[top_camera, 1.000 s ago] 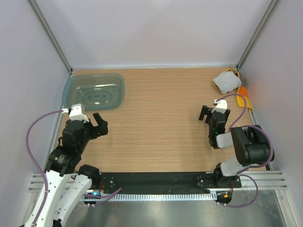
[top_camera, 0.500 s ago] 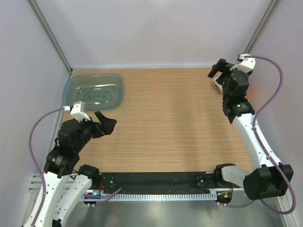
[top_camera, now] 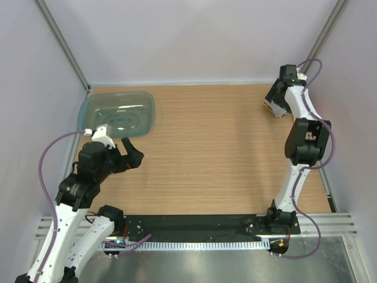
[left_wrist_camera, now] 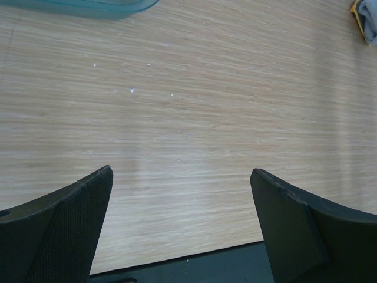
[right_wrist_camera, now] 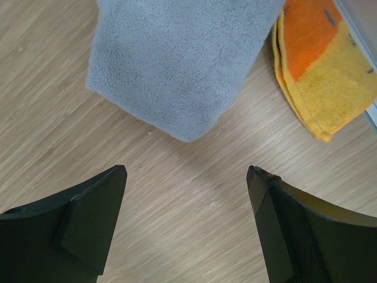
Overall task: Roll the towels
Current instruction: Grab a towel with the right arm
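Note:
A light grey towel (right_wrist_camera: 177,59) lies folded flat on the wooden table in the far right corner. An orange and yellow towel (right_wrist_camera: 318,76) lies folded beside it, against the right wall. My right gripper (right_wrist_camera: 187,171) is open and empty, hovering just in front of the grey towel's near corner. In the top view the right gripper (top_camera: 274,97) covers most of both towels; only part of the grey one and a yellow edge (top_camera: 270,108) show. My left gripper (top_camera: 134,152) is open and empty over the left of the table (left_wrist_camera: 181,172). The towels show small at the left wrist view's top right (left_wrist_camera: 368,17).
A translucent teal plastic tub (top_camera: 118,112) stands at the back left, just beyond the left gripper; its edge shows in the left wrist view (left_wrist_camera: 76,6). White walls close in the table on three sides. A black strip runs along the near edge (top_camera: 194,224).
My right arm has swung from near its base out to the far right corner and now hangs over the towels. My left gripper has shifted slightly right and forward.

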Tool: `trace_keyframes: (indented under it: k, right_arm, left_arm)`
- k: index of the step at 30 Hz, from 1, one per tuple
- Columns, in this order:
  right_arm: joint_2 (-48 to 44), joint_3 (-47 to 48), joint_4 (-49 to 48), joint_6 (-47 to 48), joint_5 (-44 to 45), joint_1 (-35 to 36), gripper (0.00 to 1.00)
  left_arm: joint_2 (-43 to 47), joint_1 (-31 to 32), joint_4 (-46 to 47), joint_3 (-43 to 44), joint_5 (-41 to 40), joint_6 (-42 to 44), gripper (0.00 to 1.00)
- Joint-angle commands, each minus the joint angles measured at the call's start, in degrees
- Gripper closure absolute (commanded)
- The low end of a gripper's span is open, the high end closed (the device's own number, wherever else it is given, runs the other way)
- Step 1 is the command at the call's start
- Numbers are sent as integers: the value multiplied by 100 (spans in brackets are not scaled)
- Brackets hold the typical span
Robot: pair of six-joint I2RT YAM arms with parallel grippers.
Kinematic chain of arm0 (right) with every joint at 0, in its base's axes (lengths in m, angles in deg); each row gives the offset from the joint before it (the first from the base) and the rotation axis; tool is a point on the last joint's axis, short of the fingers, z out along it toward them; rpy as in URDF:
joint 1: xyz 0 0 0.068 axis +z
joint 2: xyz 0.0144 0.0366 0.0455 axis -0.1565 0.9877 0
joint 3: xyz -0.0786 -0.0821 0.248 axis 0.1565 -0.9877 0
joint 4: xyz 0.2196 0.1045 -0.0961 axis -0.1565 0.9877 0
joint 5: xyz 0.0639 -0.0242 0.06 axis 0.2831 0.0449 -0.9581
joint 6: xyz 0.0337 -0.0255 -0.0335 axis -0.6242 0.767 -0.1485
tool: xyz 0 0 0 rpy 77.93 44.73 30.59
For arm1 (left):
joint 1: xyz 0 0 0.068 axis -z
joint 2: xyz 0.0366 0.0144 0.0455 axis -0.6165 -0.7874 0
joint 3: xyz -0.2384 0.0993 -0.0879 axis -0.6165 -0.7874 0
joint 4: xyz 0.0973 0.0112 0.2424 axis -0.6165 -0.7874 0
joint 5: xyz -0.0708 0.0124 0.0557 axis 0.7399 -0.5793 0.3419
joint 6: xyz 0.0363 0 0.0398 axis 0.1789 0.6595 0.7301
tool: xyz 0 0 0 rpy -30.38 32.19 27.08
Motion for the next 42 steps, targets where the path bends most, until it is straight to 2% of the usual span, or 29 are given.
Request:
trace_keyframes:
  k: [1,7,16,19,20,22,23,25,26,28,29,30,36,39,42]
  right_arm:
    - [165,1001,530,-13,147,42,9]
    - [1255,1952,943,146,428,42,13]
    - [1608,1752,812,102,376,42,18]
    - [1591,1611,671,119,332,42,25]
    - [1599,1602,671,137,332,42,35]
    - [1608,1549,645,154,332,42,43]
    - [1591,1505,618,154,314,42,56]
    - [1512,1392,530,146,270,42,66]
    - [1477,1356,478,146,235,42,81]
    - [1328,1233,416,137,139,42,88]
    - [1283,1198,381,137,51,42,96]
    - [1231,1171,381,128,15,42,99]
    - [335,785,275,207,-345,226,99]
    - [-359,670,398,321,-389,656,99]
    - [-1088,688,863,427,-494,1463,99]
  left_arm:
    - [-79,6,9,61,-145,167,0]
    - [-237,15,-26,61,-453,96,0]
    - [-289,6,-35,52,-577,70,0]
    - [-334,6,-61,70,-621,52,0]
    - [-342,15,-61,70,-638,52,0]
    - [-334,15,-88,70,-665,35,0]
    - [-316,15,-88,70,-673,35,0]
    - [-299,15,-88,70,-700,35,0]
    - [-273,6,-70,70,-717,35,0]
    - [-255,6,-88,70,-744,26,0]
    - [-255,15,-97,70,-753,26,0]
    - [-237,15,-88,70,-761,26,1]
    - [-158,15,-88,70,-779,17,2]
    - [-141,15,-79,70,-753,17,2]
    - [-149,6,-210,324,-814,122,2]
